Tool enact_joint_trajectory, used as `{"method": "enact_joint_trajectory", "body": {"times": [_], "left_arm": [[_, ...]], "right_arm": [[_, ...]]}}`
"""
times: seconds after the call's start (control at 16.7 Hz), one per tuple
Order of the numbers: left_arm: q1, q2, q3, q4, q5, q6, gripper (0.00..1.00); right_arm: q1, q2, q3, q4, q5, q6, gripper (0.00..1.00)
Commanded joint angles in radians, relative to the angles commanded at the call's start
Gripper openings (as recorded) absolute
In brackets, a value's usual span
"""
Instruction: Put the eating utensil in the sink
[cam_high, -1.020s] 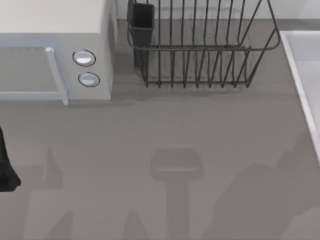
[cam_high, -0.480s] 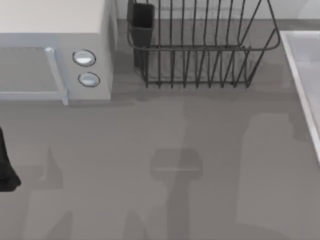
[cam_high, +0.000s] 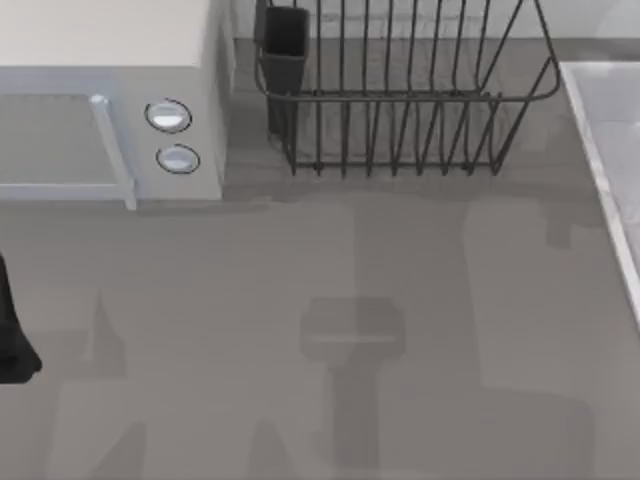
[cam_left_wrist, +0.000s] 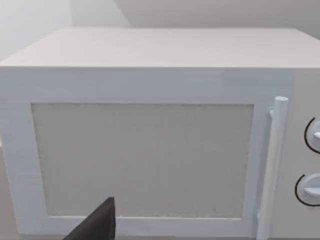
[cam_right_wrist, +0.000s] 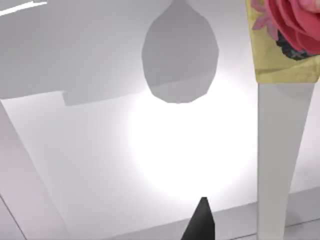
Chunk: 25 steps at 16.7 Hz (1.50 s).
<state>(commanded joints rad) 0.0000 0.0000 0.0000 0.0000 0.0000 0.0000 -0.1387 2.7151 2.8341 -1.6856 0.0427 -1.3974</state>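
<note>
Up in the upper left of the top view sits the boxy white microwave (cam_high: 110, 40), its two round knobs (cam_high: 168, 116) facing the open grey surface (cam_high: 200, 300). At top centre stands the black wire dish rack (cam_high: 400, 100) with a dark square cup holder (cam_high: 285, 40) on its left corner. Nothing lies on the surface between these and the pale grey sink with its whitish raised rim (cam_high: 600, 170) along the right edge. My left arm (cam_high: 12, 335) is parked at the far left edge, and the left gripper (cam_left_wrist: 100, 225) faces the microwave's door; open or closed, I cannot tell. The right gripper (cam_right_wrist: 202, 222) hangs over the sink's bright floor (cam_right_wrist: 100, 125), and its opening cannot be told either. Beside it, a white tapering strip topped by a yellow patch with a pink-red flower (cam_right_wrist: 280, 30) looks to be the eating utensil, above the basin; whether it is gripped is unclear. An oval shadow falls on the basin floor. Since half a second ago, the broad shadow at right on the surface has slid toward the upper left, while the left arm has stayed put.
</note>
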Motion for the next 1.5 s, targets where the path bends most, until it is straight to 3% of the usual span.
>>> {"method": "enact_joint_trajectory", "body": {"times": [0.36,0.9,1.26,1.5], "left_arm": [[0.000,0.000,0.000,0.000,0.000,0.000,1.00],[0.000,0.000,0.000,0.000,0.000,0.000,1.00],[0.000,0.000,0.000,0.000,0.000,0.000,1.00],[0.000,0.000,0.000,0.000,0.000,0.000,1.00]], "right_arm": [[-0.005,-0.006,-0.019,0.015,-0.001,0.000,0.00],[-0.002,-0.113,-0.398,0.273,-0.003,-0.002,0.00],[-0.001,-0.127,-0.429,0.302,-0.002,-0.002,0.00],[-0.001,-0.127,-0.429,0.302,-0.002,-0.002,0.30]]}}
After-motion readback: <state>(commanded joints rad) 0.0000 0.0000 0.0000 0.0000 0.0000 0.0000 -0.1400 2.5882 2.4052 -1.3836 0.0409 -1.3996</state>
